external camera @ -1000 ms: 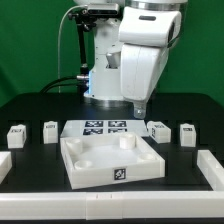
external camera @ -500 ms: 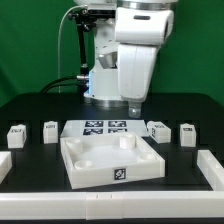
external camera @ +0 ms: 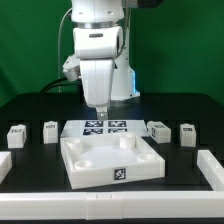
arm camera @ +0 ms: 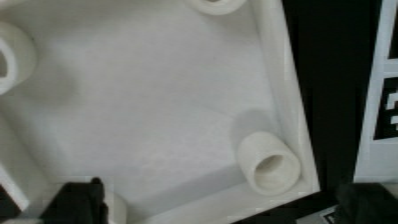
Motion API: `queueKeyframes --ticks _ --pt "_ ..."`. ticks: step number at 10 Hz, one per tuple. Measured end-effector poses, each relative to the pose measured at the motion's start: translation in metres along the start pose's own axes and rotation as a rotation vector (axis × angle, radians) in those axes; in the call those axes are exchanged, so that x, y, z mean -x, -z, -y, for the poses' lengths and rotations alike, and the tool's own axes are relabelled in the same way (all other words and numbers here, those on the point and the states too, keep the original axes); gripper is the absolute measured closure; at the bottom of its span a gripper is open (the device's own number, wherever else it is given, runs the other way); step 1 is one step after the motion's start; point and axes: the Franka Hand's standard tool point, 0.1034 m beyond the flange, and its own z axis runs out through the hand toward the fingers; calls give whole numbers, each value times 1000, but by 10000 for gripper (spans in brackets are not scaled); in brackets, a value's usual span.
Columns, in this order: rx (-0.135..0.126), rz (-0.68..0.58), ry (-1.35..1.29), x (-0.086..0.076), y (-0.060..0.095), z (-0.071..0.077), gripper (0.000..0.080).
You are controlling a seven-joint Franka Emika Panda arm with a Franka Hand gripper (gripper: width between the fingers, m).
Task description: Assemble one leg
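Note:
Four small white legs with tags stand in a row behind the panel: two at the exterior view's left (external camera: pixel 15 133) (external camera: pixel 50 130) and two at its right (external camera: pixel 158 129) (external camera: pixel 187 132). The large white square panel (external camera: pixel 100 165) with round sockets lies in the middle. My gripper (external camera: pixel 101 112) hangs above the panel's back edge, open and empty. In the wrist view the gripper (arm camera: pixel 228 205) has dark fingertips (arm camera: pixel 80 200) set wide apart over the panel (arm camera: pixel 160 110), near a socket (arm camera: pixel 270 168). Part of one leg shows in the wrist view.
The marker board (external camera: pixel 105 127) lies behind the panel, under the gripper; its edge shows in the wrist view (arm camera: pixel 388 100). White rails lie at the front left (external camera: pixel 3 165) and front right (external camera: pixel 212 168). The robot base stands at the back.
The arm has swung toward the exterior view's left, from above the panel's back right corner to above the marker board and the panel's back edge. The parts have not moved.

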Motion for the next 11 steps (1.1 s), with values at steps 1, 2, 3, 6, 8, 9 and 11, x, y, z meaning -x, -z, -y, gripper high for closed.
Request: queueKeyframes --ticks 1,2,3,6,8,9,11 --pt "-1 0 -2 1 0 0 150" --pt "-2 0 -2 1 -1 1 150" --pt "-4 0 -4 2 -2 2 150" --pt "-33 -19 55 17 -32 41 150" --pt "-55 -25 83 19 -62 59 150" --pt "-75 -31 83 19 -75 64 150" --pt "-96 -37 81 19 -93 67 150"
